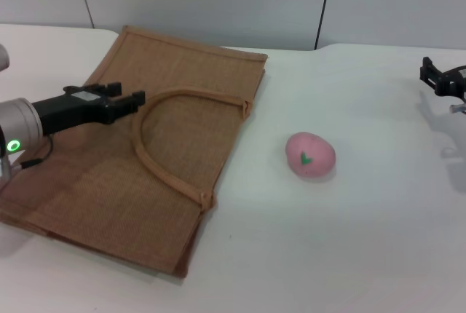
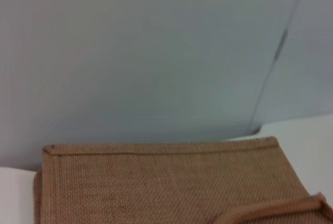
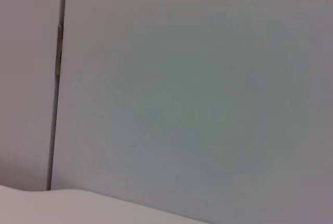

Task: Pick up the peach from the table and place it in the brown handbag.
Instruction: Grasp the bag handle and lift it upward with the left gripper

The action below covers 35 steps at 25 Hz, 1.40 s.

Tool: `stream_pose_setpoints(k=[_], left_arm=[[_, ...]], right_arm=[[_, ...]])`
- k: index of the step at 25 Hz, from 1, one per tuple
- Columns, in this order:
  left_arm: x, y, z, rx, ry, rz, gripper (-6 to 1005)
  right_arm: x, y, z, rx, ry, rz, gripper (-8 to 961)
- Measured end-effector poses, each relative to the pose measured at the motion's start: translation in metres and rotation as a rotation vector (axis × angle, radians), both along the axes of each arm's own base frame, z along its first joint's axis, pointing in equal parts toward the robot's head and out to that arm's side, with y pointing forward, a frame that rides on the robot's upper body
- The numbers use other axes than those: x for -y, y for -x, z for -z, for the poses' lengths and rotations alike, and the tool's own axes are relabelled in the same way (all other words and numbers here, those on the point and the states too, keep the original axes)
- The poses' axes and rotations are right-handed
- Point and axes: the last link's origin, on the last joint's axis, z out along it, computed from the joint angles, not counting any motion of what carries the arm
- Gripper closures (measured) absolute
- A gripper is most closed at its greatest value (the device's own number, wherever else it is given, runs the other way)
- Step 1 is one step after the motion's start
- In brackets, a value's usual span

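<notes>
I've got the left gripper (image 1: 129, 99) hovering over the flat-lying brown handbag (image 1: 95, 175), fingers apart near its handle (image 1: 156, 154) — probably to open it — while the peach (image 1: 310, 154) sits untouched on the table (image 1: 349, 240) to the bag's right; right gripper (image 1: 437, 76) far right, state unclear.

Beyond the work surface I see a pale grey wall (image 1: 218, 0) made of flat panels. Dark vertical seams (image 1: 324, 7) run between the panels, and one such seam (image 3: 57, 78) shows close in my right wrist view.
</notes>
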Motion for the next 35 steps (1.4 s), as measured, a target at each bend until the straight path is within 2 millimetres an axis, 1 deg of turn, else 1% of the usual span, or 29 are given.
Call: stream_pose_setpoints(k=[3, 5, 7, 9, 12, 16, 21, 26, 35], left_arm=[[-0.002, -0.006, -0.011, -0.057, 0.045, 0.010, 393], [-0.005, -0.012, -0.020, -0.126, 0.071, 0.014, 395], [-0.005, -0.013, -0.022, -0.140, 0.075, 0.012, 395], [-0.005, -0.014, -0.025, -0.190, 0.094, 0.004, 395], [-0.006, -0.017, -0.024, -0.232, 0.115, 0.006, 395], [-0.008, -0.024, -0.017, -0.265, 0.148, 0.015, 395], [-0.011, -0.030, -0.013, -0.268, 0.160, 0.027, 395], [-0.012, -0.032, -0.011, -0.255, 0.160, 0.026, 396], [-0.011, -0.029, -0.012, -0.209, 0.137, 0.003, 396]], right_arm=[[0.000, 0.000, 0.001, 0.000, 0.004, 0.003, 134], [0.000, 0.000, 0.001, 0.000, 0.007, 0.007, 134], [0.000, 0.000, 0.001, 0.000, 0.007, 0.007, 134], [0.000, 0.000, 0.001, 0.000, 0.008, 0.007, 135], [0.000, 0.001, 0.002, 0.000, 0.010, 0.003, 135], [-0.001, 0.004, 0.005, 0.000, 0.025, 0.000, 135], [-0.002, 0.006, 0.006, 0.002, 0.033, 0.002, 135], [-0.003, 0.008, 0.007, -0.002, 0.034, -0.002, 135], [-0.003, 0.009, 0.008, -0.005, 0.034, -0.006, 136]])
